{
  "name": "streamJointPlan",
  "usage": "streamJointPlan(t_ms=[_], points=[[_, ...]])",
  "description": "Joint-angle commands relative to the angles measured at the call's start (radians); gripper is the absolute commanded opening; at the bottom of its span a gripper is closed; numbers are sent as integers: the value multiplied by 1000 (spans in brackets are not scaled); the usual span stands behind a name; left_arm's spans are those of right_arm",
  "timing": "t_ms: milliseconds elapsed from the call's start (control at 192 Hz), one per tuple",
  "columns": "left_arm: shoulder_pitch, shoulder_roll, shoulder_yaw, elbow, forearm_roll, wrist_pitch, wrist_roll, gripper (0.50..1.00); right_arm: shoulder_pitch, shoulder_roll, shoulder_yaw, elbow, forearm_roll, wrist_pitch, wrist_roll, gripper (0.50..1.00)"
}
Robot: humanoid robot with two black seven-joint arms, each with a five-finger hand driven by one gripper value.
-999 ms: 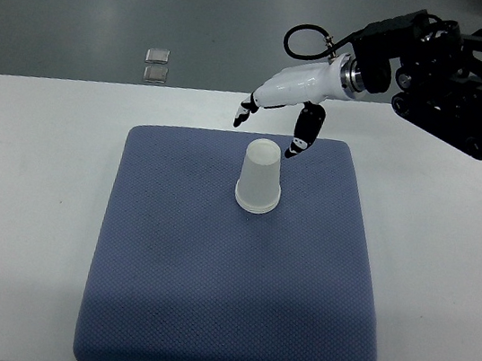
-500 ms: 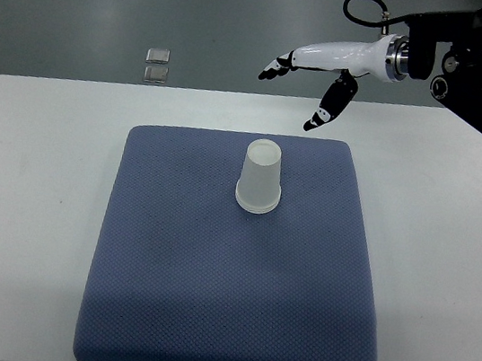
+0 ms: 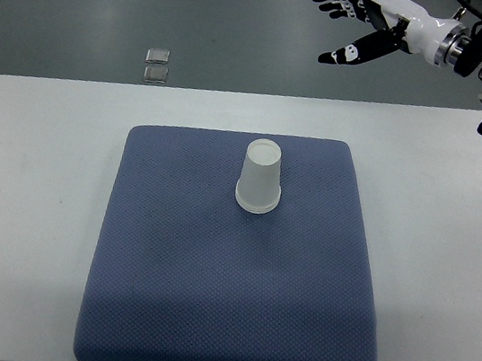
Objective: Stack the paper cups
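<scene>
Beyond the far edge of the white table (image 3: pixel 29 203), toward its left end, two small square silvery pieces (image 3: pixel 156 65) lie on the grey floor, one just behind the other. A blue mat (image 3: pixel 205 302) covers the middle of the table, its far edge close to the table's far edge and its near edge almost at the table's near edge. On the mat, nearer its far edge and about midway between its left and right sides, stands a white paper cup (image 3: pixel 260 177) upside down, wide rim on the fabric. It looks like a single stack; how many cups are nested in it cannot be told. Above the floor past the table's far edge, a little right of the middle, hangs the right hand (image 3: pixel 360 21), fingers spread apart and empty, well away from the cup.
</scene>
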Motion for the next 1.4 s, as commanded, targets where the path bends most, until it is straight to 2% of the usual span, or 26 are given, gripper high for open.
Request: streamJointPlan(t_ms=[0,271,458,598,770,869,1395], points=[[-1,0,1,1,0,0,0,1000,-40,2,5,-34,117,-2,0,913],[-1,0,1,1,0,0,0,1000,-138,2,5,-113,456,-2,-1,913],[-2,0,1,0,0,0,0,1000,-183,11,3,-121,659,-5,-14,911],[-2,0,1,0,0,0,0,1000,-212,23,2,-121,763,-51,-73,913],[-2,0,1,0,0,0,0,1000,-227,42,0,-118,880,-56,-120,913],[-2,0,1,0,0,0,0,1000,-240,46,2,-118,917,-51,-136,913],[-2,0,1,0,0,0,0,1000,-255,100,9,-110,960,-65,-124,913]])
